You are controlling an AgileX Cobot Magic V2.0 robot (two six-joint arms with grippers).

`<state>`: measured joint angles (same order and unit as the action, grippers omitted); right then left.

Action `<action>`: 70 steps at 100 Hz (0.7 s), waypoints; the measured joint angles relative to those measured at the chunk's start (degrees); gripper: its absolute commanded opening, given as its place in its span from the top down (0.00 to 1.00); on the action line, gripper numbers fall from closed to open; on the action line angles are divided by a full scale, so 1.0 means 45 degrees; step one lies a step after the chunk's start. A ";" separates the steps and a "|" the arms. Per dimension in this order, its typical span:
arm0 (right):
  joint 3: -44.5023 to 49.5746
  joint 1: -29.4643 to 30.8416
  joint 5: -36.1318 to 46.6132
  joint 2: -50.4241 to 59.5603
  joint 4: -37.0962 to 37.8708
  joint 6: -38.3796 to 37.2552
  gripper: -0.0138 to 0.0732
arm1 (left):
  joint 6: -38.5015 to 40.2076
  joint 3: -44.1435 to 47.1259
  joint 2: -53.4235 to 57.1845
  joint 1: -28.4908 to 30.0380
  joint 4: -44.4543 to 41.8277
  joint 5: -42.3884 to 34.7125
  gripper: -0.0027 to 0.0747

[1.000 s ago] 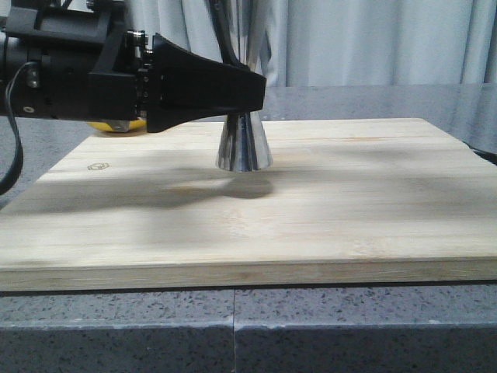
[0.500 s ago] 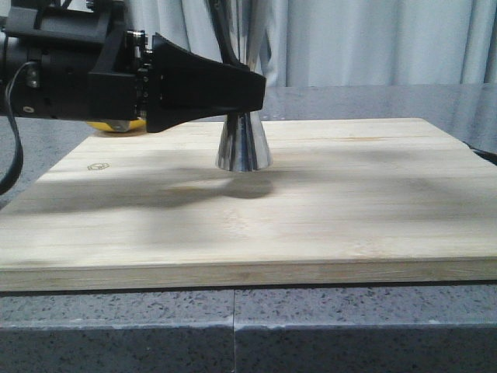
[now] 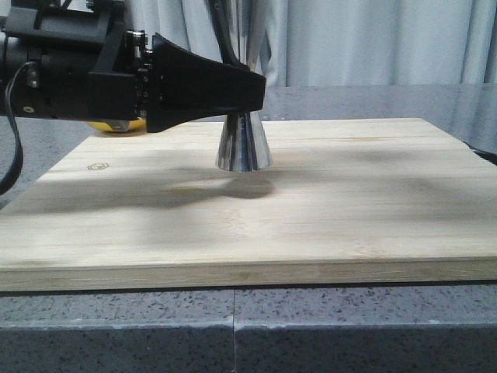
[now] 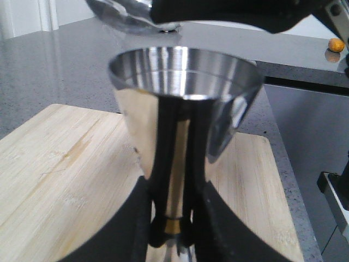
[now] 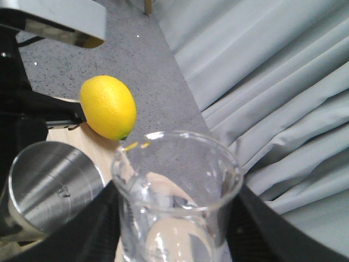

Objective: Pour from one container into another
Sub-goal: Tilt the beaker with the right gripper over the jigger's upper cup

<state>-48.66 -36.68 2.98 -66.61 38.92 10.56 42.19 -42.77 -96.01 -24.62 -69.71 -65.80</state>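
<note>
The steel hourglass jigger hangs above the wooden board. My left gripper is shut on its gold-banded waist, and the jigger's open top cup rises above the fingers. In the right wrist view my right gripper is shut on the clear glass beaker, black fingers on both sides. The beaker's pouring lip points at the jigger's rim, close beside it. The beaker's lip hangs just above the jigger's cup. No stream shows.
A yellow lemon lies by the board's far left corner, behind my left arm. The board rests on a speckled grey counter with grey curtains behind. A small orange object sits on the counter, away from the board.
</note>
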 measured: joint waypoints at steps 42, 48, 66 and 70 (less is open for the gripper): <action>0.0000 0.0000 0.0000 0.0000 0.0634 0.0024 0.62 | 0.0000 0.0000 0.0000 0.0000 -0.0023 0.0000 0.99; 0.0000 0.0000 0.0000 0.0000 0.0758 0.0024 0.62 | 0.0000 0.0000 0.0000 0.0000 -0.0023 0.0000 0.99; 0.0000 0.0000 0.0000 0.0000 0.1153 0.0024 0.62 | 0.0000 0.0000 0.0000 0.0000 -0.0023 0.0000 0.99; 0.0000 0.0000 0.0000 0.0000 0.1256 0.0024 0.62 | 0.0000 0.0000 0.0000 0.0000 -0.0023 0.0000 0.99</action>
<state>-48.66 -36.68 2.98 -66.61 44.57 10.67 42.19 -42.77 -96.01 -24.62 -69.81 -65.80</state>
